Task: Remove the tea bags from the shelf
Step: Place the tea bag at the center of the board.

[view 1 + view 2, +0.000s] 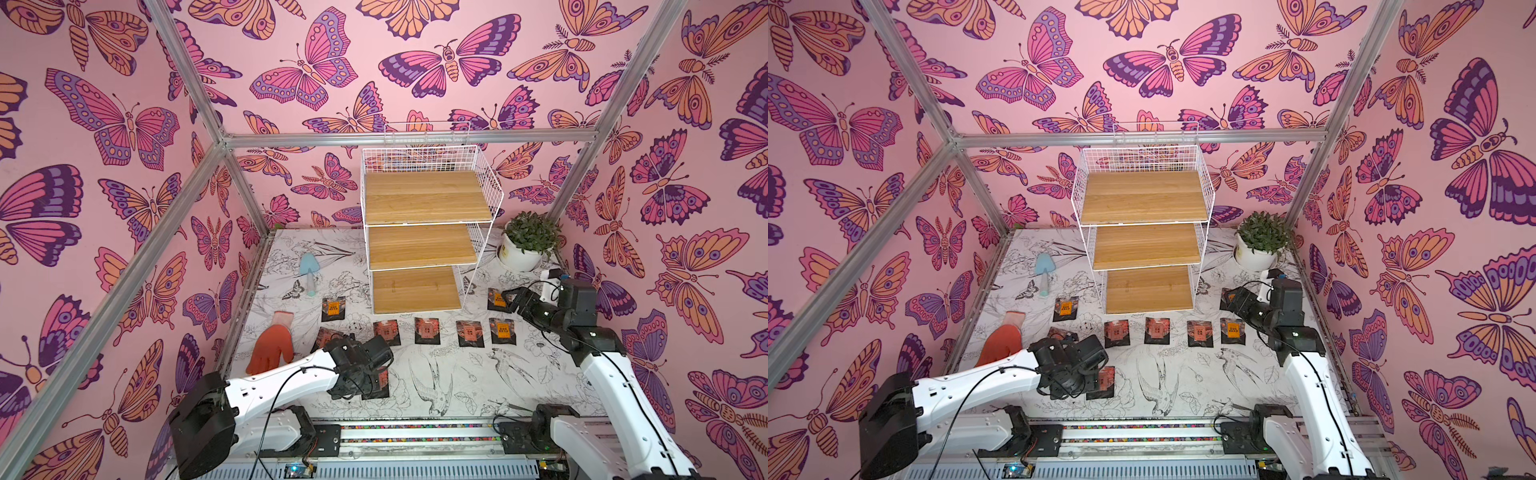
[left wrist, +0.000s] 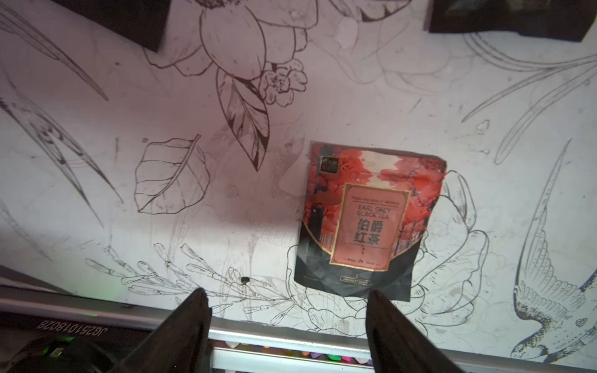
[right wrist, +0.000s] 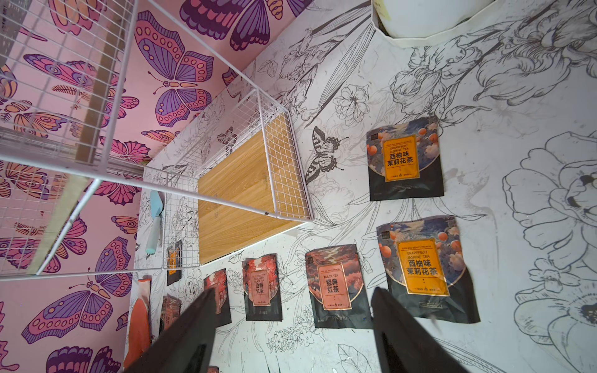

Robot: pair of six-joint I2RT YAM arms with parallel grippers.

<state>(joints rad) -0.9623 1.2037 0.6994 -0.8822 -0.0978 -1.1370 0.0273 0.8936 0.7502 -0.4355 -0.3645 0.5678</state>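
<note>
In both top views the three-tier white wire shelf with light wooden boards (image 1: pixel 428 195) (image 1: pixel 1142 199) stands at the middle of the far edge of the white table printed with line drawings of birds and flowers (image 1: pixel 457 386) (image 1: pixel 1204 365). The eight small flat black tea bags (image 1: pixel 427 330) (image 1: pixel 1157 330) all lie on this table. Most form a row across the middle, in front of the shelf. One lies beside the lowest board on the left, one under the right gripper (image 1: pixel 509 299) (image 1: pixel 1231 297), and one closer to the near edge under the left gripper (image 1: pixel 361 386) (image 1: pixel 1077 386). An orange rubber glove (image 1: pixel 270 351) lies near the left edge, a pale blue plastic trowel (image 1: pixel 308 270) lies behind it, and a white pot with a green plant (image 1: pixel 519 253) stands in the far right corner. In the left wrist view the left gripper (image 2: pixel 286 292) has its two dark fingers spread wide and holds nothing. The pink Earl Grey sachet (image 2: pixel 371 219) lies flat on the table, and one fingertip covers its lower edge in this picture. Whether it touches, I cannot tell. In the right wrist view the right gripper (image 3: pixel 294 290) is also spread wide and empty, above the table. Under it two orange-labelled jasmine sachets (image 3: pixel 405 158) lie one behind the other, and pink-labelled sachets (image 3: pixel 336 285) continue the row past the shelf's lowest board (image 3: pixel 239 200).
</note>
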